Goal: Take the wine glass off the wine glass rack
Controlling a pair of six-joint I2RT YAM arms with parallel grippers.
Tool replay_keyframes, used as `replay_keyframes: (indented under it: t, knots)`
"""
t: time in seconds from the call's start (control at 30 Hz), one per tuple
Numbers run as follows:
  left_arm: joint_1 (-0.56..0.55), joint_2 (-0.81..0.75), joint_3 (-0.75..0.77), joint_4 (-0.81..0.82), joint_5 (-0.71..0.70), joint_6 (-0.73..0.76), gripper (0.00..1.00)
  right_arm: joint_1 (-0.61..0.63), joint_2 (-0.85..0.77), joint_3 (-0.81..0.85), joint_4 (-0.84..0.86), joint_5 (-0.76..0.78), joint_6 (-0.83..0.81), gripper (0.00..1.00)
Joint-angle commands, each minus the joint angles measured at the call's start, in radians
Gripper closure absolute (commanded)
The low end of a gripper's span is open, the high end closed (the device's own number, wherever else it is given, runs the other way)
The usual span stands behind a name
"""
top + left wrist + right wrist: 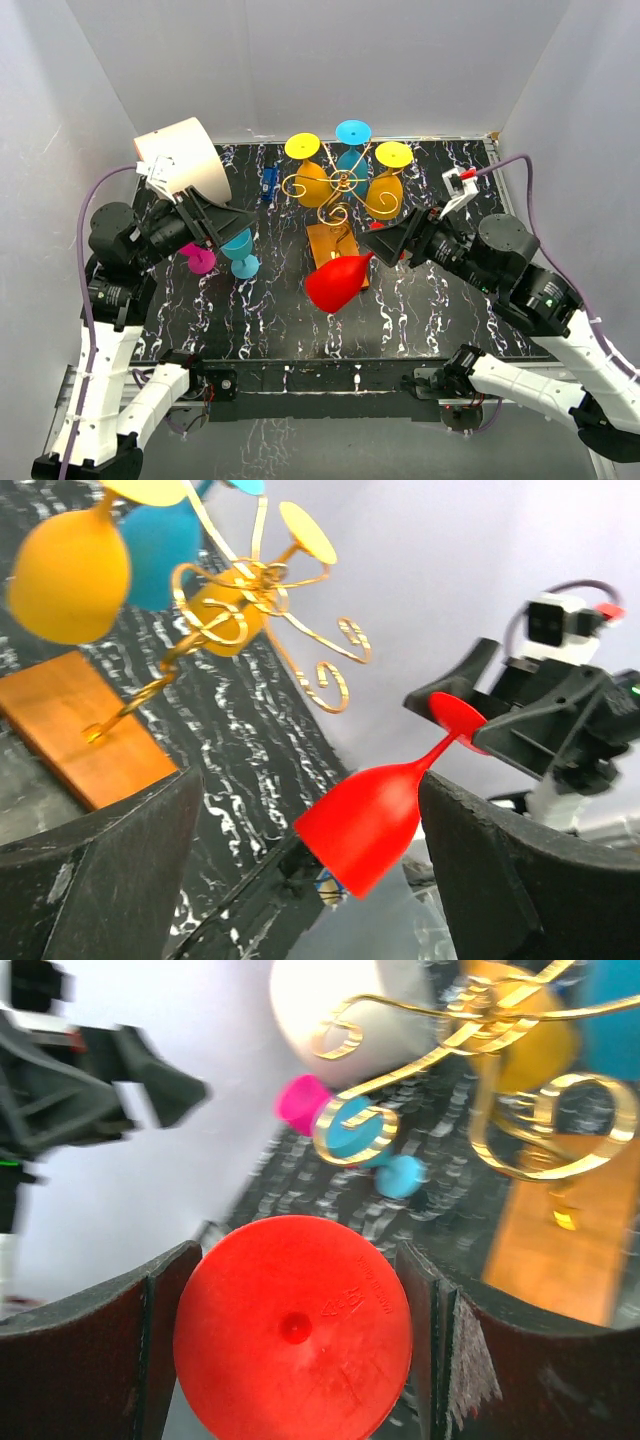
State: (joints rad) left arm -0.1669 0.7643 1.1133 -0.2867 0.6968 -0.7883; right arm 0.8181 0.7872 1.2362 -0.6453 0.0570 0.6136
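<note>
— Where do we find the red wine glass [335, 283]?

— We find it off the wine glass rack [340, 186], held in the air just in front of it. It is tilted, with the bowl pointing down toward the near left. From above, the bowl lies over the near end of the rack's wooden base [330, 242]. In the left wrist view we see it well apart from the gold wire.

— What has hold of it?

— The right gripper [383, 250] does. In its own wrist view we see the round red foot [292, 1325] filling the gap between the two fingers [100, 1330], which stand fairly wide and press on its rim from either side.

— And the left gripper [240, 220]?

— We see its fingers [110, 860] spread wide with nothing between them. It hangs over the left part of the table [270, 310].

— What else do we see?

— Two yellow glasses [312, 183] and a blue glass [352, 163] hang on the rack with their feet uppermost. A teal glass [241, 250] and a pink glass [201, 259] sit on the table close beneath the left gripper. They both stand upright.
</note>
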Motion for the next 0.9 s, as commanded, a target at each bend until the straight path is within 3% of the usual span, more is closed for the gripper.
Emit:
replay_keyframes:
  t: [0.0,0.23,0.53,0.63,0.87]
  knots:
    - [-0.003,-0.071,-0.047,0.290,0.160,-0.143,0.14,0.000,-0.029,-0.068,0.456,-0.222,0.201,0.40]
    - [-0.003,-0.155,-0.171,0.613,0.237,-0.329,0.06,0.000,-0.024,-0.113,0.750,-0.138,0.368,0.40]
    - [-0.003,-0.175,-0.144,0.553,0.218,-0.308,0.10,0.000,0.086,-0.101,0.943,-0.090,0.505,0.40]
    - [-0.003,-0.171,-0.152,0.587,0.217,-0.340,0.16,-0.001,0.145,-0.076,0.989,-0.144,0.541,0.40]
    - [-0.004,-0.161,-0.160,0.611,0.205,-0.374,0.42,0.000,0.222,-0.081,1.093,-0.224,0.601,0.42]
